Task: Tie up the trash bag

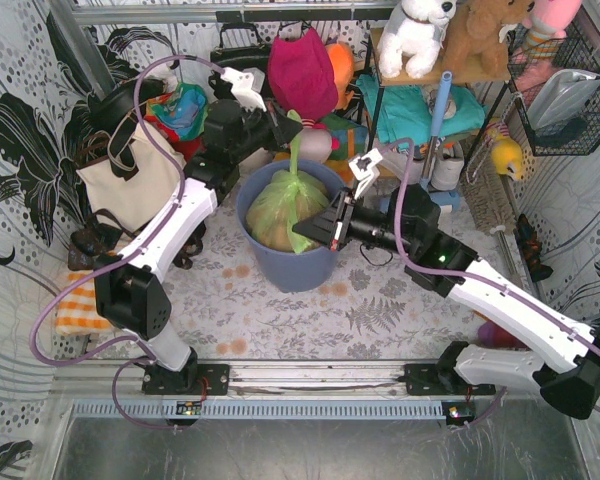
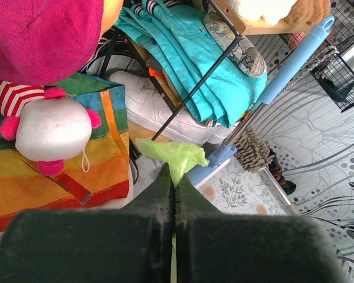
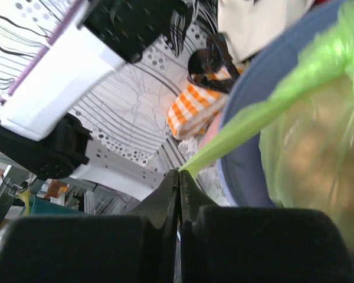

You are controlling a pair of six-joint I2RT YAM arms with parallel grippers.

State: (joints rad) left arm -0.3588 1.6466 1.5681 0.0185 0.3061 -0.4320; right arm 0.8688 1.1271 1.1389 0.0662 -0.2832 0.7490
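The trash bag [image 1: 285, 205], translucent light green with tan paper showing through, sits inside the blue-grey bin [image 1: 292, 268]. One twisted strip of the bag [image 1: 295, 150] rises to my left gripper [image 1: 286, 128], which is shut on its end above the bin's far rim. In the left wrist view the green tip [image 2: 174, 154] sticks out past that gripper [image 2: 176, 180]. My right gripper [image 1: 306, 237] is shut on a second strip at the bin's near right side. The right wrist view shows this strip [image 3: 253, 127] stretched taut from the gripper [image 3: 180, 173] to the bag's body [image 3: 318, 147].
A cream tote bag [image 1: 130, 175] stands at the left and an orange checkered cloth [image 1: 80, 305] lies by the left wall. Behind the bin are a shelf with plush toys [image 1: 415, 35], a blue mop handle [image 1: 440, 110], teal clothes [image 2: 189, 65] and a white shoe [image 2: 159, 112].
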